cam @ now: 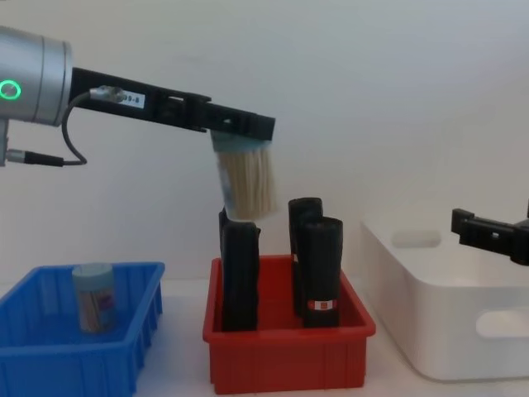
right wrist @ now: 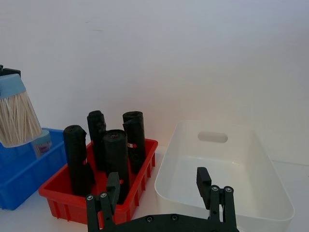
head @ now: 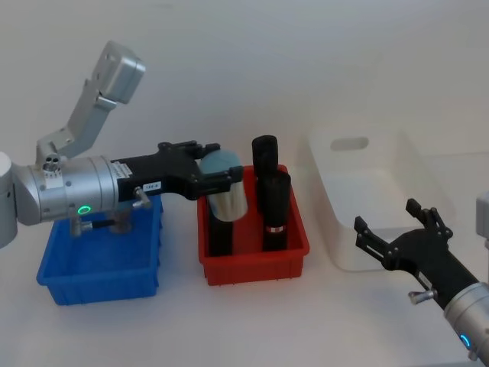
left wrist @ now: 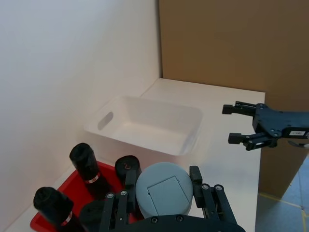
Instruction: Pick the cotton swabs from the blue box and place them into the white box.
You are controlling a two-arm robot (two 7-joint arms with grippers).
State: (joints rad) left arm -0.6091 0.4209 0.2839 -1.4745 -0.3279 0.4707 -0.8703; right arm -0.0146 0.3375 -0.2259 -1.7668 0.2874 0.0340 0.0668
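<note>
My left gripper is shut on a jar of cotton swabs with a pale blue lid and holds it in the air over the red bin. The chest view shows this jar tilted, hanging above the black cylinders. A second jar of cotton swabs stands upright in the blue box at the left. The white box sits at the right and looks empty. My right gripper hovers open near the white box's front right corner with nothing between its fingers.
A red bin with several tall black cylinders stands between the blue box and the white box. A brown panel rises beyond the table's far right edge. Bare white table lies in front of the bins.
</note>
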